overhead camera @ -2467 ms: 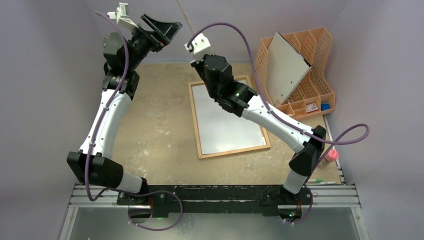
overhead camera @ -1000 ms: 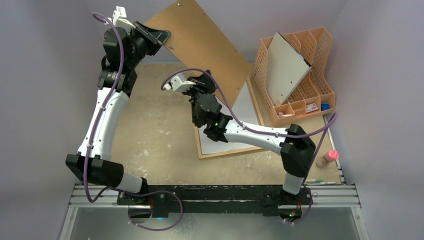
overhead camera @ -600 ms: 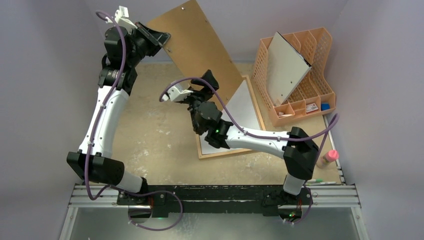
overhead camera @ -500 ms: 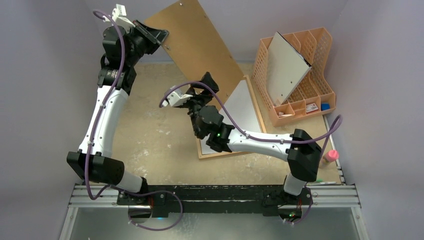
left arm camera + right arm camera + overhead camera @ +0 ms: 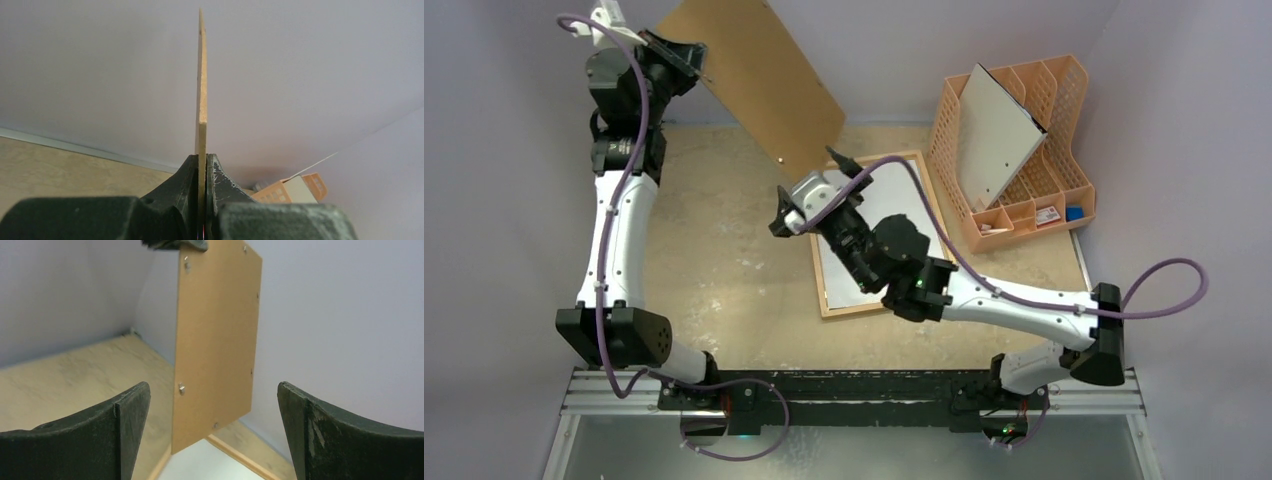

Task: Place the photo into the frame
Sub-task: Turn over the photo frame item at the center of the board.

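On table point(image 5: 724, 260), thin wooden frame point(image 5: 836, 275), seemingly white-filled.

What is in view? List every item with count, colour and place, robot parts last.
table: one, beige and worn, under everything
frame: one, light wood, white inside, flat at the table's centre
backing panel: one, brown, held in the air at the far left
organizer: one, orange lattice, far right
board: one, white-grey with a dark edge, leaning in the organizer
small items: in the organizer's front trays, too small to tell
left hand: black, shut on the backing panel's edge
right hand: black, open, empty, over the frame's far-left corner
left arm, right arm: white and black, purple cables
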